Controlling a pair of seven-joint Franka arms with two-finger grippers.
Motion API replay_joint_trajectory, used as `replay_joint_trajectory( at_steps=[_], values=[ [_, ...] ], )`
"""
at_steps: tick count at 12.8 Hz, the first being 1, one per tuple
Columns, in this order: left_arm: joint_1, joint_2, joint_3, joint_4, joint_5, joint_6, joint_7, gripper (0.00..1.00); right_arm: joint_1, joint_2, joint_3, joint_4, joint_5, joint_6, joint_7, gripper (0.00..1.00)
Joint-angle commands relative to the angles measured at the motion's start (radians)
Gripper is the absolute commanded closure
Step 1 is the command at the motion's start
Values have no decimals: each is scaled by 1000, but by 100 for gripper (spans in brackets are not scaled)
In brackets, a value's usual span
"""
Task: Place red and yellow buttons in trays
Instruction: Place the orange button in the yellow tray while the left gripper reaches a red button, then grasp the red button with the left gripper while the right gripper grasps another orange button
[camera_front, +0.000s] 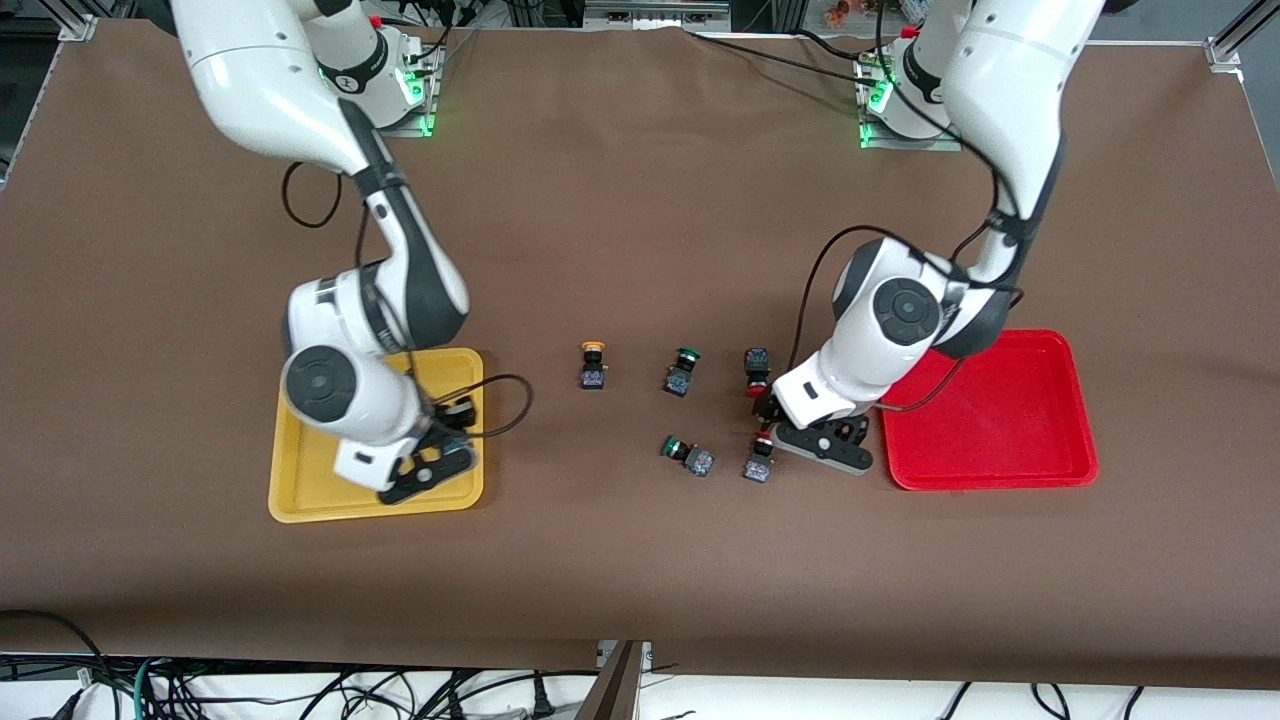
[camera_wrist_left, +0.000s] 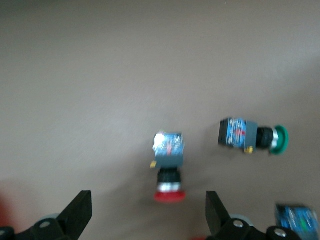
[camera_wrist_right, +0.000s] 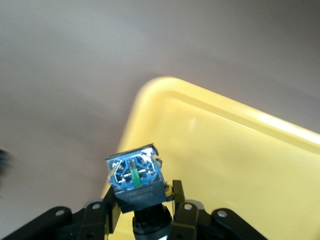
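Yellow tray (camera_front: 300, 500), red tray (camera_front: 1040, 440), brown table (camera_front: 640, 200).

Two green-capped push-button switches: one (camera_front: 683, 372) lying on its side on brown cloth-covered worktop (camera_front: 640, 200), the other (camera_front: 688, 454) lying tipped, nearer the camera.

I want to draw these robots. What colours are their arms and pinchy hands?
Both arms are glossy white with rounded joints and dark grey bands and round caps. Thin black cables loop beside them, and green lights glow at the bases. The left gripper and right gripper are black, with flat black fingers.
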Motion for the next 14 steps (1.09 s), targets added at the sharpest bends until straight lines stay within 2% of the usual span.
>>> replay_joint_trajectory(
  at_steps=[1,3,5,6,7,9,11,12,14],
  values=[
    [-23,80,5,23,-2,115,19,0,-43,14,-8,-91,2,114,-51,86],
    [-34,131,5,21,1,211,21,0,-73,17,-4,-115,20,145,-49,5],
    [-36,174,7,23,2,296,25,0,-71,7,-2,-109,65,113,-43,1],
    [-33,182,5,21,22,322,48,27,-62,-12,-1,-93,91,70,-22,1],
    [-34,186,5,21,28,325,60,58,-54,-21,2,-73,109,20,32,1],
    [-34,183,5,20,28,325,59,89,14,-21,13,-50,115,-28,237,1],
    [-28,171,5,17,30,321,70,100,88,-20,54,-50,140,-25,520,1],
    [-31,135,5,2,30,302,71,100,126,-17,76,-53,167,-15,640,1],
    [-13,32,5,-18,30,133,73,100,229,-4,78,-79,162,58,822,1]
  ],
)
